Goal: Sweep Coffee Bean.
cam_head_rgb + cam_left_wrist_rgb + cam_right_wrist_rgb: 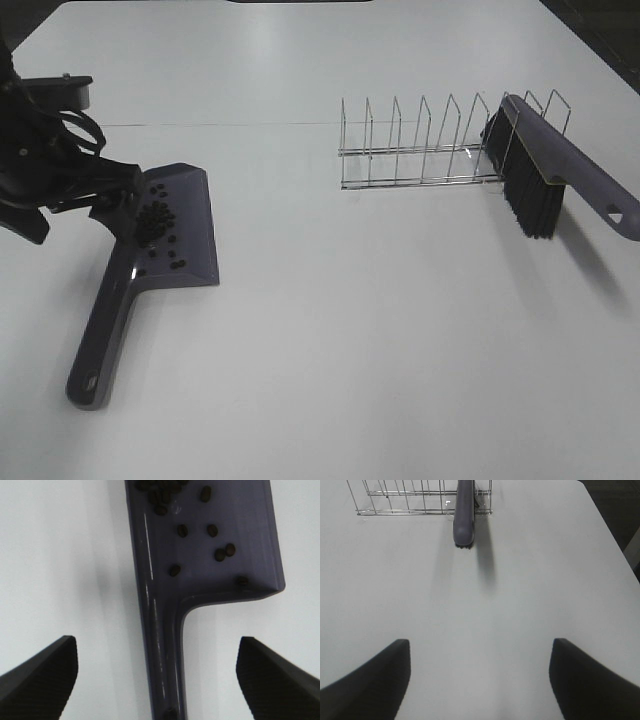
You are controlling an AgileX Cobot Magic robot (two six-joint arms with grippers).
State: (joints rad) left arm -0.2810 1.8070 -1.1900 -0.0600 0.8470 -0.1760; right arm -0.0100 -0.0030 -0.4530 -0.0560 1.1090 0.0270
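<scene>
- The coffee beans (156, 222) are gathered in the pan of the purple-grey dustpan (190, 240), mostly heaped toward its rear wall, with a few scattered nearer the lip; no loose beans can be made out on the white table (350, 350).
- The dustpan is laid flat on the table, handle pointing toward the near edge, so the beans are kept in by the raised back wall.
- The left gripper (157, 680) is seen with its fingers spread wide apart on either side of the dustpan handle, touching nothing; from this the dustpan is judged to be released rather than held.
- The brush (545, 170) is propped in the end slot of the wire rack (420, 150), bristles hanging down and handle sticking out past the rack, well apart from the dustpan; it is judged to be parked there so the bristles are kept off the table.
- The right gripper (480, 680) is held with its fingers apart over bare table, clamped on nothing, with the brush handle ahead of it.
- The sweeping is judged essentially finished.
</scene>
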